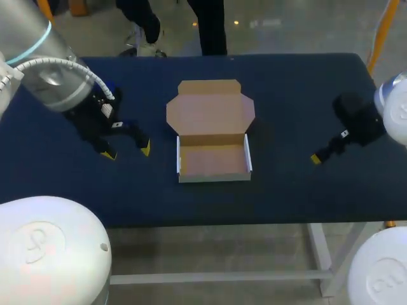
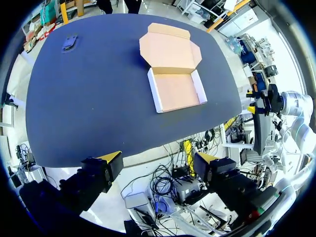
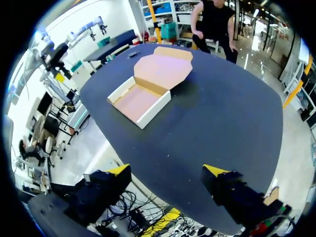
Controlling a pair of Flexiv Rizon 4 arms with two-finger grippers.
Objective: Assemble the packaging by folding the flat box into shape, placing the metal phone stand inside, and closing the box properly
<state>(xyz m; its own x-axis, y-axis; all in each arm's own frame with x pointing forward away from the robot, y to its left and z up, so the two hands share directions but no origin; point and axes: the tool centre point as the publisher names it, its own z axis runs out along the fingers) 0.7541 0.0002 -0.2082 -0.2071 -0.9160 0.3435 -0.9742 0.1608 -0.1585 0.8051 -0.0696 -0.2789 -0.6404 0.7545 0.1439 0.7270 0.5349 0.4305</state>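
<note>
The cardboard box (image 1: pixel 213 159) lies in the middle of the dark blue table (image 1: pixel 292 190). Its white-walled tray is folded up and its brown lid (image 1: pixel 210 107) lies open and flat behind it. The box (image 2: pixel 177 91) holds nothing. A small dark phone stand (image 2: pixel 69 42) rests near the table's far left corner, also visible past the box (image 3: pixel 140 101) as the stand (image 3: pixel 132 54). My left gripper (image 1: pixel 127 151) hangs open left of the box, apart from it. My right gripper (image 1: pixel 316 159) hovers open to the right, well clear of the box.
Bare blue tabletop surrounds the box on all sides. In the head view my left arm (image 1: pixel 57 76) covers the table's back left, hiding the stand. My right arm (image 1: pixel 362 121) comes in over the right edge.
</note>
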